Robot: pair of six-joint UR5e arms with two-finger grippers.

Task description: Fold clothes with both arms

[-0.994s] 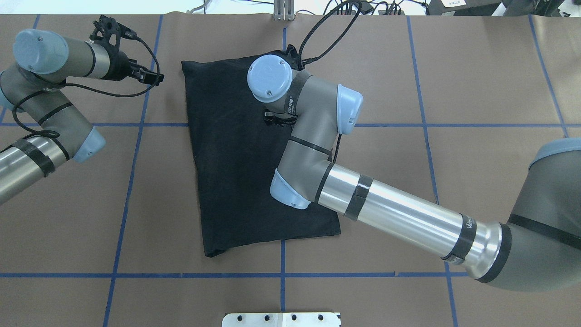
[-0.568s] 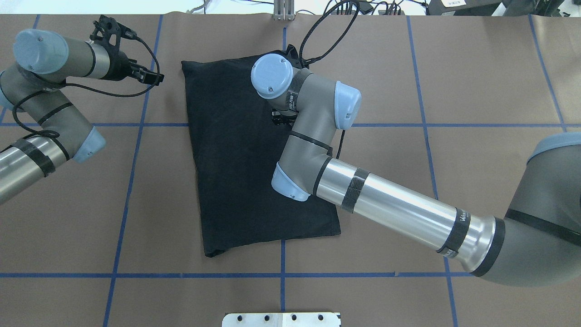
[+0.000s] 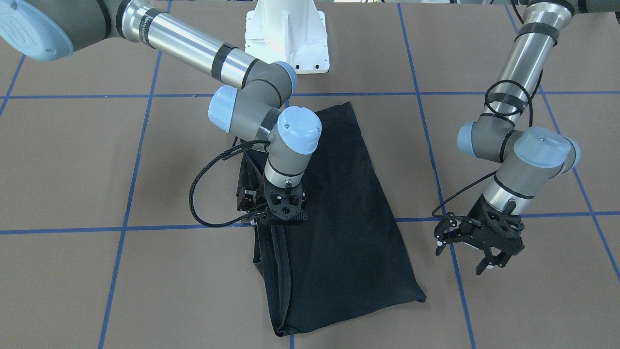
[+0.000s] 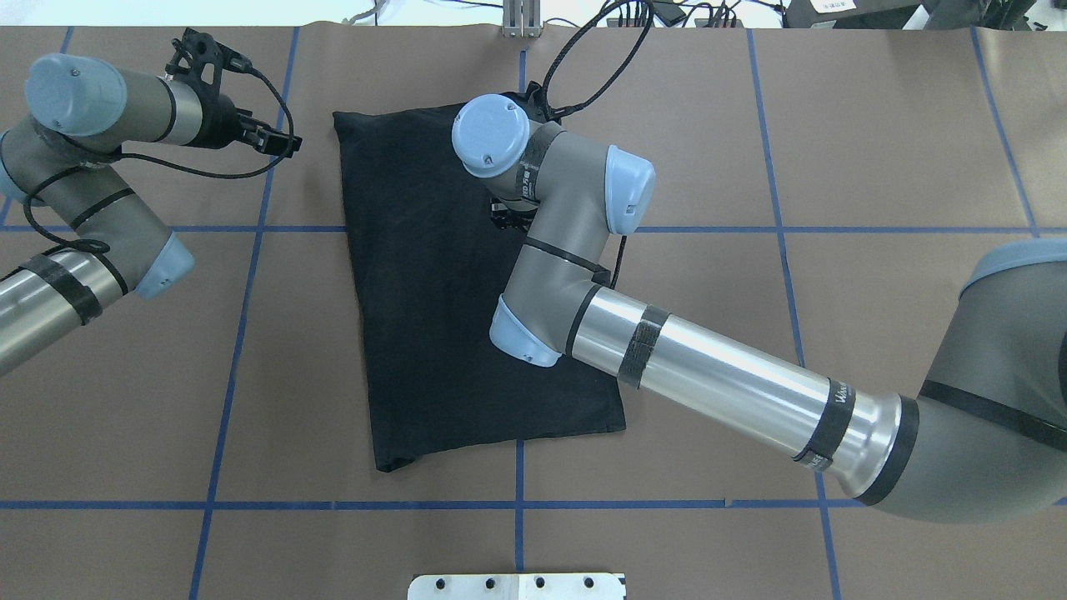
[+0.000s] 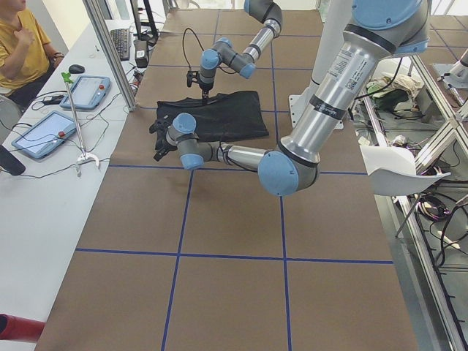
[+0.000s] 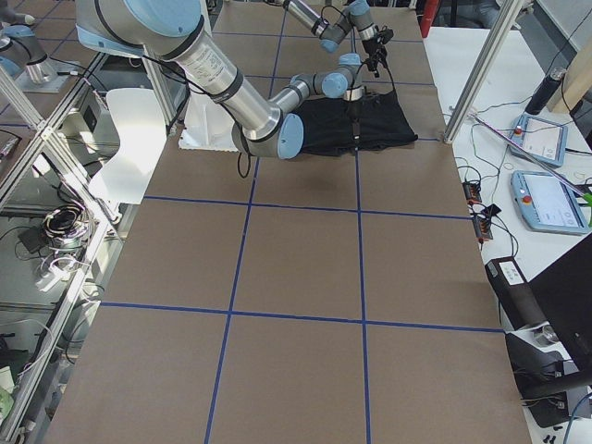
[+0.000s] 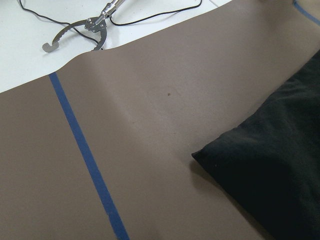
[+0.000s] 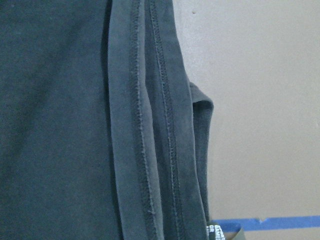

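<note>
The black T-shirt lies folded into a long rectangle on the brown table, plain side up. Its stacked hems run along one long edge. My right arm reaches over it, and the right gripper points down at that layered edge, low over the cloth. The wrist hides its fingers from above, but they are open. My left gripper hangs open and empty above bare table, off the shirt's far left corner. From overhead that gripper is apart from the cloth.
Blue tape lines grid the table. The white pedestal base stands at the robot's edge. Across the table are metal tongs, tablets and a seated person beside an aluminium post.
My right wrist and forearm have shifted slightly to the left over the shirt, after a small move right. The left arm and the shirt have not moved.
</note>
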